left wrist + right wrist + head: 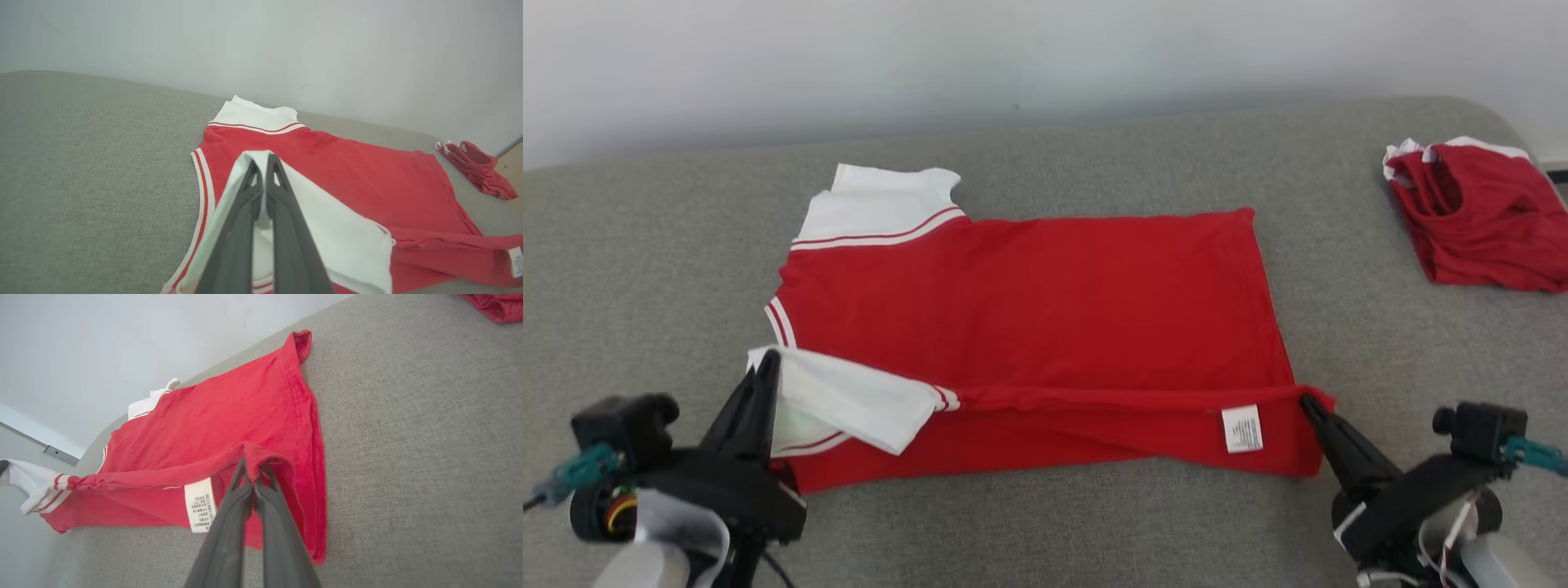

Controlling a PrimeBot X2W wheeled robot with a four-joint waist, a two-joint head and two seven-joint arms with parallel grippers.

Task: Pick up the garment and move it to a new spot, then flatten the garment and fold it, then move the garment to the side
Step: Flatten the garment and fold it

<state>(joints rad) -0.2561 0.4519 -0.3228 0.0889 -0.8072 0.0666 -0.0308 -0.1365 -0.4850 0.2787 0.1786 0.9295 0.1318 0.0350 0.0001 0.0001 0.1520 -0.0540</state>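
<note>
The garment (pixel 1029 310) is a red shirt with white sleeves, spread on the grey surface with its collar end to the left. My left gripper (pixel 766 363) is shut on the near white sleeve (pixel 327 220), lifting it. My right gripper (pixel 1308 402) is shut on the near hem corner (pixel 261 455), raising the near edge into a taut ridge between the two grippers. A white care label (pixel 1242 429) shows under that lifted edge. The far sleeve (pixel 882 204) lies flat.
A second red and white garment (pixel 1478 216) lies crumpled at the far right of the grey padded surface (pixel 645 269). A pale wall (pixel 1013 57) runs behind the surface's far edge. Bare surface lies left of the shirt and in front of it.
</note>
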